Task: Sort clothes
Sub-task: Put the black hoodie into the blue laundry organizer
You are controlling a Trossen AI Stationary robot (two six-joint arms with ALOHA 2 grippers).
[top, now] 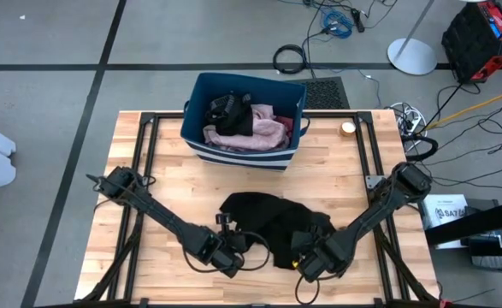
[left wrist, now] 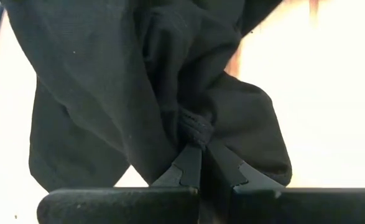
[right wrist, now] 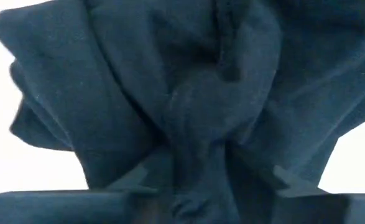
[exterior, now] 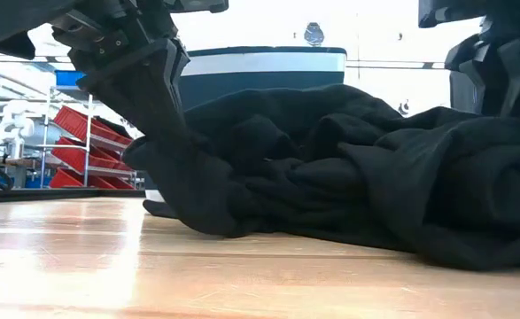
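Observation:
A black garment [top: 272, 221] lies crumpled on the wooden table [top: 156, 197], near the front middle; it also fills the low view [exterior: 348, 177]. My left gripper [top: 232, 257] is at the garment's near left edge, shut on a bunch of its cloth [left wrist: 194, 127]. My right gripper [top: 306, 261] points down into the garment's near right part, its fingers apart on either side of a raised fold [right wrist: 198, 124]. More clothes, pale pink [top: 249, 133] and black [top: 229, 107], lie in the dark blue bin [top: 201, 85] at the far middle. My left gripper pinches a gathered bunch of the garment's edge [left wrist: 196, 134] between its two fingertips, coming slanting down from the near left. That bunch is raised slightly; the rest of the garment lies slack on the table. My right gripper's fingers [right wrist: 142, 177] are sunk into the cloth from above, with a thick fold [right wrist: 198, 162] between them. Whether they pinch it I cannot tell; the garment rests on the table.
The striped bin [top: 242, 154] stands behind the garment. A small roll [top: 347, 128] lies at the far right of the table. Bare wood [exterior: 153, 266] lies in front of the garment and to its left. Cables and stands are on the floor beyond.

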